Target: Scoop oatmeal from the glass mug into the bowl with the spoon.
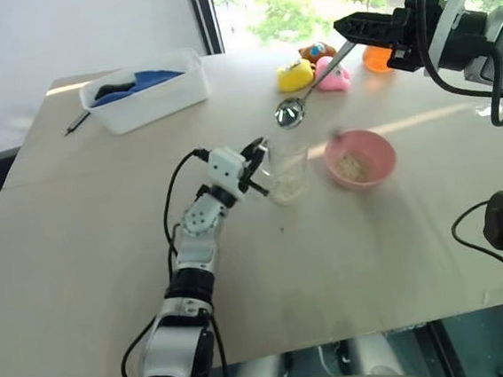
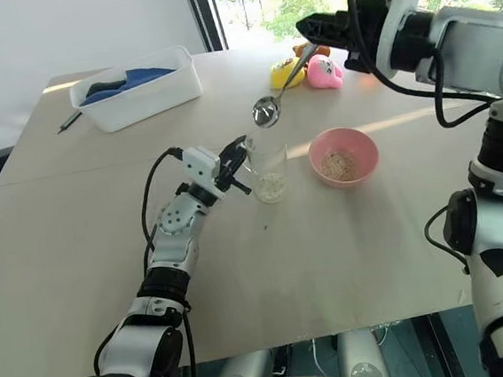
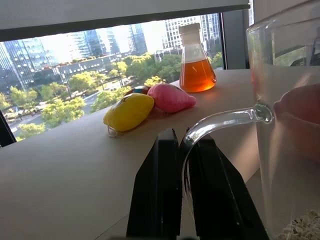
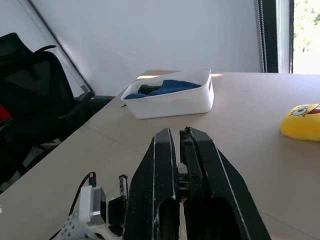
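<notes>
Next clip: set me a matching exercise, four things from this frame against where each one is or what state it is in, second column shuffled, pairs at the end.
Things:
1. spoon
2. glass mug
3. bowl
4. white tub

Places or states:
A. on the table, pink, flakes inside
B. at the far left of the table, blue contents
C. in the air above the mug, handle in the right claw
D. upright, a little oatmeal at the bottom, handle pinched by the left claw

Pairs: 1-C, 2-D, 3-A, 4-B
</notes>
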Action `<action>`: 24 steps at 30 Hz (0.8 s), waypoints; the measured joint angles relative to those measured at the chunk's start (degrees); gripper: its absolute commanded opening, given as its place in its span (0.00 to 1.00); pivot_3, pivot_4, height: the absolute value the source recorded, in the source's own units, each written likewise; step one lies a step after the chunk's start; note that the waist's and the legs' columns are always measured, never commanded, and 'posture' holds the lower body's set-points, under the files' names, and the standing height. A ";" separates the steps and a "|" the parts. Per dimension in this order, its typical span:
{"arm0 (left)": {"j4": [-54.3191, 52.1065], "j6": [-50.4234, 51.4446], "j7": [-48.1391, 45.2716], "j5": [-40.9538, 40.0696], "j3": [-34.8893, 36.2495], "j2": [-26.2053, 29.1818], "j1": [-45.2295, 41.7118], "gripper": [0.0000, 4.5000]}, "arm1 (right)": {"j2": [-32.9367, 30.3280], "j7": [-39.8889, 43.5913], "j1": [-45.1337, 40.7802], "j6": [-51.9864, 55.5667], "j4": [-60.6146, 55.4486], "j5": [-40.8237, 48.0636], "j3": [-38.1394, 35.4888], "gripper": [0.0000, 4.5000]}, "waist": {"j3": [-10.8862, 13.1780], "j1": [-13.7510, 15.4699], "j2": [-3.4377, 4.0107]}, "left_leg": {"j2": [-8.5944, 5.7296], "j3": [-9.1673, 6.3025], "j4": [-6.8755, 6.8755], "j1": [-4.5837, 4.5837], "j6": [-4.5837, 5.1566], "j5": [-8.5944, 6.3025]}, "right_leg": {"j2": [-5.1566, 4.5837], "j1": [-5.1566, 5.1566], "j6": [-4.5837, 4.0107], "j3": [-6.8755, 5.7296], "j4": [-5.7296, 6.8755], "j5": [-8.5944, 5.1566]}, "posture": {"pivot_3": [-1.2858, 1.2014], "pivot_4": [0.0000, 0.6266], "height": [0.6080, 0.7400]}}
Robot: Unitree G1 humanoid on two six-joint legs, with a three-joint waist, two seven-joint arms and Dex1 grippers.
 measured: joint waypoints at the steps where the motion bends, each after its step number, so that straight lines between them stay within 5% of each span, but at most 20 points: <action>1: -0.05 0.37 -0.18 -0.13 0.00 0.02 0.04 0.02 | -0.07 0.06 0.02 0.47 -0.07 0.41 -0.01 0.00 | 0.00 -0.04 0.00 | 0.00 0.00 0.00 0.00 0.00 0.00 | 0.00 0.00 0.00 0.00 0.01 0.00 | 0.52 0.24 1.00; 10: -0.04 0.55 0.12 0.81 -0.11 0.48 0.20 0.02 | -0.98 3.68 4.39 2.53 -2.91 -0.71 3.41 0.00 | 0.00 -0.54 0.00 | 0.00 0.03 0.02 0.02 0.00 0.00 | 0.00 0.00 0.00 0.03 0.06 0.00 | 0.52 0.24 1.00; 14: 0.14 -1.84 2.87 3.08 0.00 0.70 0.18 0.00 | -0.74 5.33 4.65 1.50 -3.67 -3.80 5.44 0.39 | 0.00 -0.53 0.00 | 0.00 0.01 0.03 0.02 0.00 0.00 | 0.00 0.00 0.00 0.01 0.06 0.00 | 0.52 0.24 1.00; 17: 0.24 -2.11 3.78 3.58 0.09 0.72 0.17 0.00 | -0.74 5.77 4.65 1.08 -3.69 -4.86 5.52 0.55 | 0.00 -0.48 0.00 | 0.00 0.02 0.03 0.02 0.00 0.00 | 0.00 0.00 0.00 0.01 0.06 0.00 | 0.52 0.24 1.00; 21: 2.47 -4.26 5.03 2.85 0.63 -0.72 0.20 0.00 | 1.80 4.60 4.32 -1.14 -2.65 -6.63 4.40 0.96 | 0.00 -0.54 0.00 | 0.00 0.02 0.04 0.04 -0.01 0.00 | 0.01 0.00 0.00 0.02 0.08 0.00 | 0.52 0.24 1.00; 24: 3.09 -5.67 4.25 1.46 0.69 -1.17 0.58 0.00 | 2.22 3.51 4.09 -2.68 -1.80 -8.54 2.91 0.96 | -0.01 -0.49 0.01 | 0.00 0.03 0.04 0.04 -0.01 0.00 | 0.00 0.00 0.00 0.02 0.08 0.00 | 0.52 0.24 1.00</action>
